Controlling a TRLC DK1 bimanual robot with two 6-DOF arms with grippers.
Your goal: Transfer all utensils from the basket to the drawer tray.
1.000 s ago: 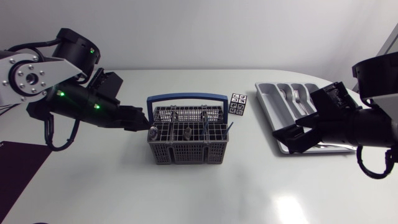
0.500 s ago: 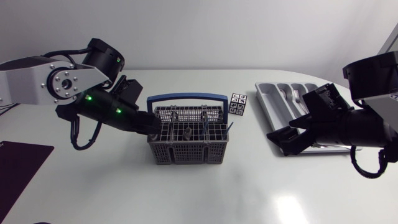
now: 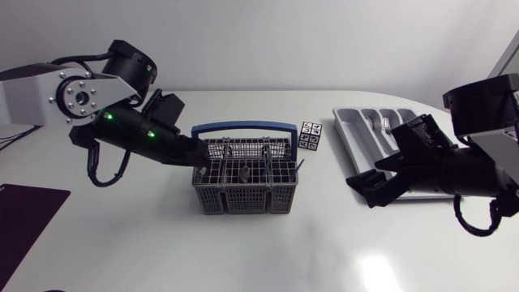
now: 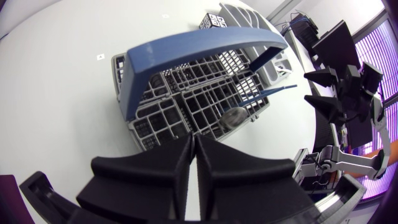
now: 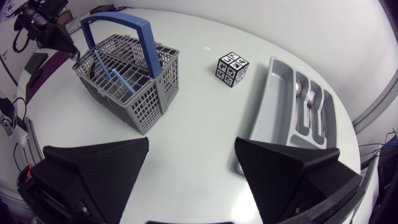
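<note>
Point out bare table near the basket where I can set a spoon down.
Bare: between the basket and the right hand, nearer than the cube; also all along the near edge before the basket. Crowded: the basket's left end, by the left hand; the tray, partly under the right arm.

Item count: one grey basket (image 5: 134, 102) with one blue handle (image 5: 118, 17), one grey tray (image 5: 278, 93), one marker cube (image 5: 232, 68), two grippers (left gripper (image 4: 193, 146), right gripper (image 5: 192, 142)), one spoon (image 5: 300, 87) and one fork (image 5: 311, 99) in the tray, and at least two blue-handled utensils (image 5: 126, 83) showing in the basket.
</note>
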